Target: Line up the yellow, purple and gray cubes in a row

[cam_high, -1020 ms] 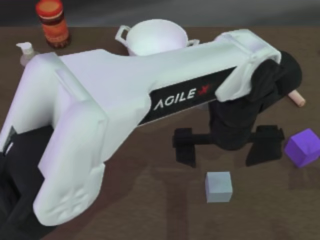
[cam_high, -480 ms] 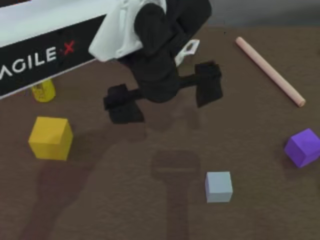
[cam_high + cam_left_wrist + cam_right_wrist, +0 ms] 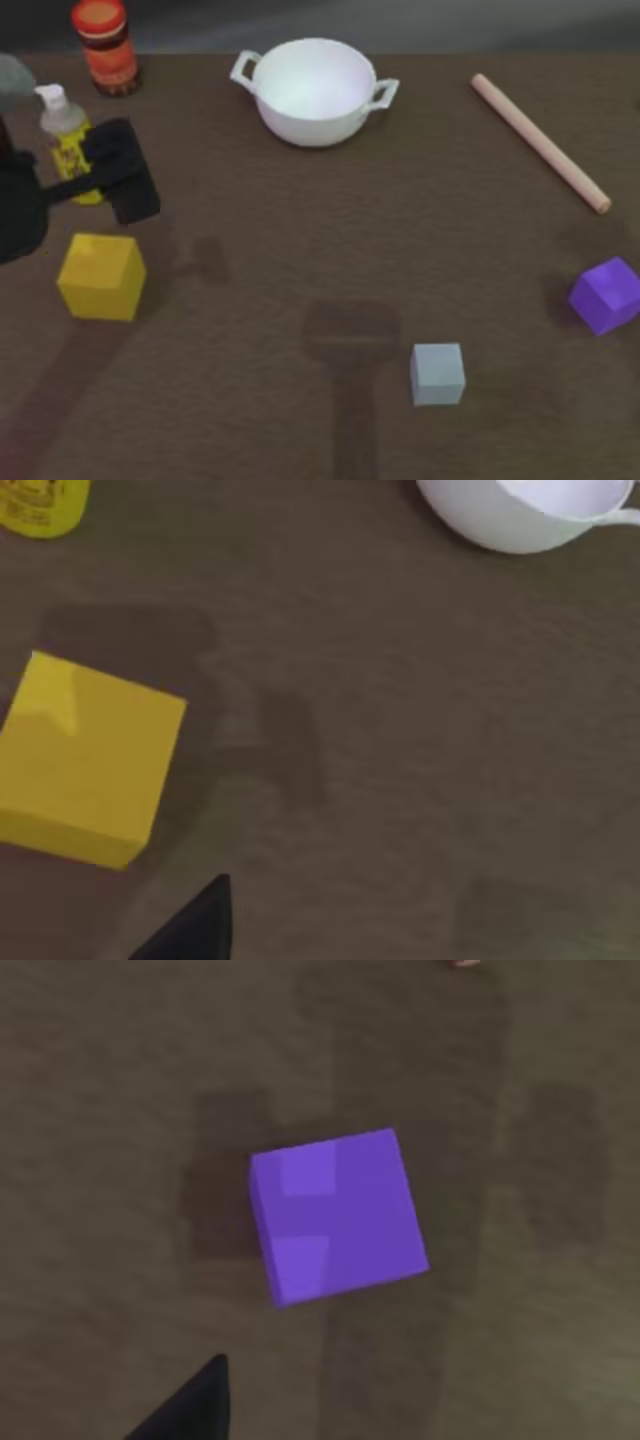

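Observation:
The yellow cube sits at the table's left. Just above it hovers my left gripper, open and holding nothing, with one black finger in front of the pump bottle. In the left wrist view the yellow cube lies off to one side of a single fingertip. The gray cube rests near the front centre. The purple cube stands at the far right. My right arm is outside the top view; its wrist view shows the purple cube beyond one fingertip, jaws open and empty.
A white two-handled pot stands at the back centre. A red jar and a yellow pump bottle are at the back left. A wooden rod lies diagonally at the back right.
My left arm has swung from the table's middle right to the far left, uncovering the yellow cube and the pot. The three cubes have not moved.

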Tool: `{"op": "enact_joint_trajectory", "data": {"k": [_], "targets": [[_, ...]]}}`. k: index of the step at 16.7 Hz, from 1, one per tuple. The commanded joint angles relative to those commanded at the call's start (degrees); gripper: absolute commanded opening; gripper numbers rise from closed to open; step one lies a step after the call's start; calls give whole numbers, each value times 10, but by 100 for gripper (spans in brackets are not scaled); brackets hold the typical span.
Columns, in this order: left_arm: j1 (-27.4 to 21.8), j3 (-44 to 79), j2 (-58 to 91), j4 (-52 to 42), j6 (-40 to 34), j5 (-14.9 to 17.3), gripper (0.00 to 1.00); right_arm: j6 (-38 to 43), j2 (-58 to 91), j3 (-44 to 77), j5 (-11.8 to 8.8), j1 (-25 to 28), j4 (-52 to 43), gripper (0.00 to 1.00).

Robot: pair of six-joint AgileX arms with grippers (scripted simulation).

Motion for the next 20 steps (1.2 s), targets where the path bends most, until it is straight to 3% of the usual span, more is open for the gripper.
{"op": "enact_joint_trajectory", "data": {"k": [5, 10, 14, 20], "targets": [[115, -259, -288, 152, 150, 6, 100, -41, 239, 158, 0, 15, -122, 100], [190, -422, -484, 274, 275, 15, 100, -71, 395, 281, 0, 26, -204, 100], [217, -477, -560, 325, 326, 19, 100, -83, 453, 329, 0, 29, -230, 100], [218, -481, -565, 328, 329, 19, 100, -83, 460, 333, 0, 27, -231, 100]]}}
